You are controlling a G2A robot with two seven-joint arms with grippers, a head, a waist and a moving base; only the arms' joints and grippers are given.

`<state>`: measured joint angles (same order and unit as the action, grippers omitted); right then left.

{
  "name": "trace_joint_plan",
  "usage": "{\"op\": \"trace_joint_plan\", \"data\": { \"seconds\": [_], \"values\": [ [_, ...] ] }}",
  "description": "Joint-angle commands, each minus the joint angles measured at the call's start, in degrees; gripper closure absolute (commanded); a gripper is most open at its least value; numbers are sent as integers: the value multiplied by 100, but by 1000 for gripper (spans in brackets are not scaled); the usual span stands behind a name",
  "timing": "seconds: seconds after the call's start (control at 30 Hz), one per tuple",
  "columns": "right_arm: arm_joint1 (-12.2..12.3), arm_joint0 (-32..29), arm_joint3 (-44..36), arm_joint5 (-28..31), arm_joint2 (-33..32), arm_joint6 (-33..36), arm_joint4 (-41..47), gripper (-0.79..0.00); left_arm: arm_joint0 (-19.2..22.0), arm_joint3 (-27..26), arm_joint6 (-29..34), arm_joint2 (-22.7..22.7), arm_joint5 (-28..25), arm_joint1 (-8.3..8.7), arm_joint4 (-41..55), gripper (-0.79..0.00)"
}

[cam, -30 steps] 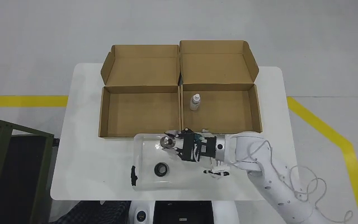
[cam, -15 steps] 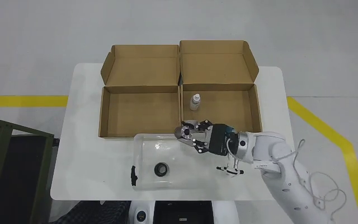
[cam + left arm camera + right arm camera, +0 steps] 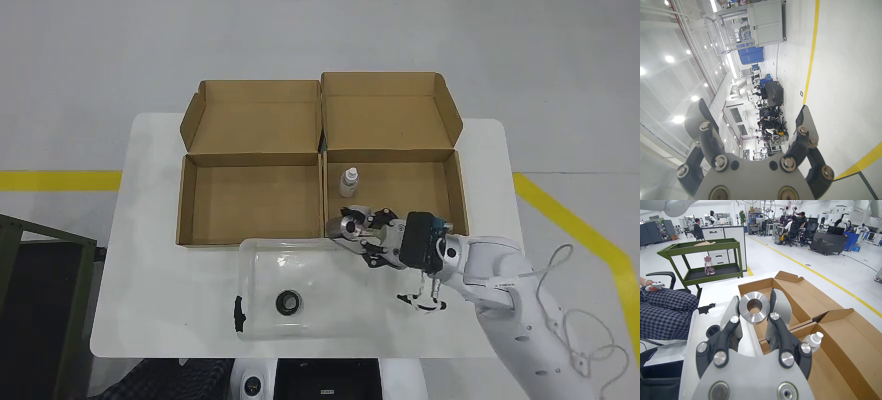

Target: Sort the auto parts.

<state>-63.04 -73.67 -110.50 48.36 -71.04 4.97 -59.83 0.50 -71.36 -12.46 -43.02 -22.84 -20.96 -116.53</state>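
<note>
Sorting stands part done, by my reading. Nearest the robot, the clear tray (image 3: 268, 268) sits at the front edge of the table (image 3: 150, 200) and holds a black ring (image 3: 290, 300) lying flat near its middle. A small black piece (image 3: 239, 313) sits at the tray's left rim, and I cannot tell whether it is a part or a scrap of tape. Just beyond the tray, the right gripper (image 3: 754, 299) is clamped on a metal ring (image 3: 762, 315), one finger on each side of it and its bore facing back along the wrist. From above, this ring hangs over the near left corner of the right-hand box (image 3: 405, 205), clear of the tray. How high it hangs above the cardboard cannot be judged. Farther in, a white bottle (image 3: 348, 181) stands upright in that same box, close to the wall it shares with the left-hand box (image 3: 250, 205). Both lids (image 3: 262, 120) are folded back on the far side. The left gripper (image 3: 752, 106) is held away from the work, facing the hall, fingers spread wide with nothing between them. Assessment: one item is boxed, one is in hand and not yet released, and at least the black ring is yet to be moved.
</note>
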Motion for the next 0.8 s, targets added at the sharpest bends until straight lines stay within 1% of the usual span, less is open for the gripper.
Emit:
{"op": "trace_joint_plan", "data": {
  "seconds": [0.0,0.23,0.43,0.6,0.77],
  "values": [
    [1,5,29,0,-3,-35,14,0,0,0,0,0,0,0,0,-785],
    [-3,73,138,-42,37,-101,26,0,0,0,0,0,0,0,0,-785],
    [-24,251,158,-162,207,29,-161,0,0,0,0,0,0,0,0,-785],
    [-59,499,220,-297,447,245,-325,0,0,0,0,0,0,0,0,-785],
    [-128,928,437,-502,783,591,-402,0,0,0,0,0,0,0,0,-785]
  ]
}}
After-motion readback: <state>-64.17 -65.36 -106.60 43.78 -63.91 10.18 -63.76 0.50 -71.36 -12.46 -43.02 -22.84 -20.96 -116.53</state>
